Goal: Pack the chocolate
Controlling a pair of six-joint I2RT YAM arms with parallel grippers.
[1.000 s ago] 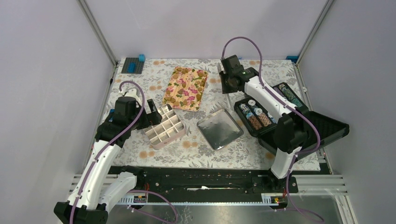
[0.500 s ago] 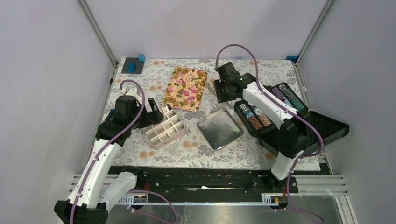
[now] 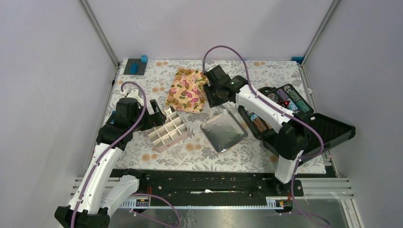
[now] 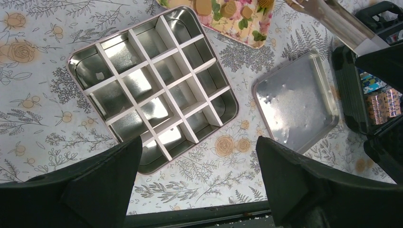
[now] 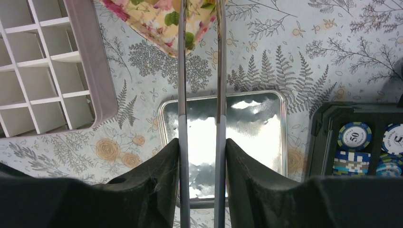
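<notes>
Chocolate (image 3: pixel 177 100) lies in small lumps on the flowered tray (image 3: pixel 190 88) at the back of the worktop (image 3: pixel 199 154), none packed yet. Left fingers (image 4: pixel 109 166) hang spread and bare above the 16-cell divided tin (image 4: pixel 76 57), its cells unfilled. Right fingers (image 5: pixel 157 190) clasp metal tongs (image 5: pixel 182 71), blades parted and bare over the tray's corner; best to lower them astride 1 lump before squeezing

Bare counter (image 3: pixel 199 154) lies open across the lower middle, below the divided tin (image 3: pixel 167 132) and flat lid (image 3: pixel 223 131). Centre frame, the right hand (image 5: pixel 200 147) and its gripped tongs (image 5: pixel 182 71) block the gap between floral tray (image 3: pixel 187 92) and black case (image 3: pixel 332 128).
</notes>
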